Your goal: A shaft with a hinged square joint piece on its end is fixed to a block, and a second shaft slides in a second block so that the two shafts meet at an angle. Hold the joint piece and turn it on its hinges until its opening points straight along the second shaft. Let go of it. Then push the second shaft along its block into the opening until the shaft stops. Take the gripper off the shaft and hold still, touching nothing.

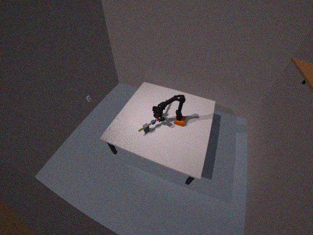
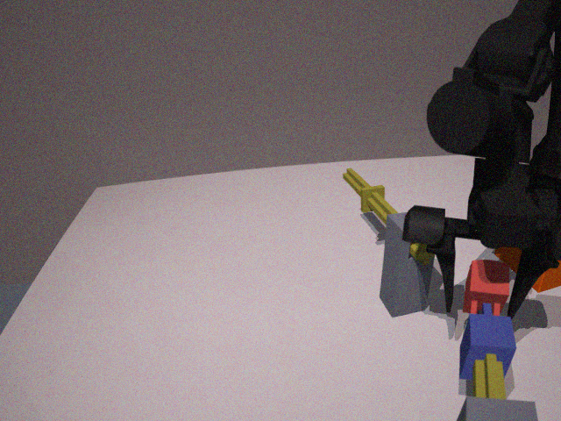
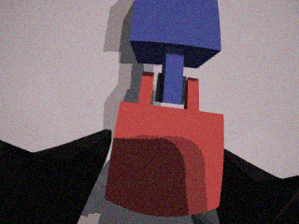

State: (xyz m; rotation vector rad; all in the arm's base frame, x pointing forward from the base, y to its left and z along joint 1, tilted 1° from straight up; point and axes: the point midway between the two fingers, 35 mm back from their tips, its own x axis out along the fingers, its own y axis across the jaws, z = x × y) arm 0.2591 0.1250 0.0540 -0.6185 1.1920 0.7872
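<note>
The red square joint piece (image 1: 157,119) (image 2: 488,281) (image 3: 170,126) is hinged to the blue piece (image 1: 153,122) (image 2: 489,332) (image 3: 175,23) on the end of the first yellow shaft (image 2: 489,381). That shaft sits in a grey block (image 1: 145,127) (image 2: 500,410). My gripper (image 2: 479,313) (image 3: 160,142) is open, one finger on each side of the red piece, with a gap beside it on the left in the wrist view. The red piece's opening is hidden from view. The second yellow shaft (image 2: 355,181), with a square collar, passes through a second grey block (image 2: 401,281); its near end is apart from the red piece.
The arm's orange base (image 1: 179,121) (image 2: 550,277) stands behind the joint. The second block stands close beside one gripper finger in the exterior view. The arm (image 1: 181,97) reaches over the white table (image 1: 174,154). Shadows fall around the joint.
</note>
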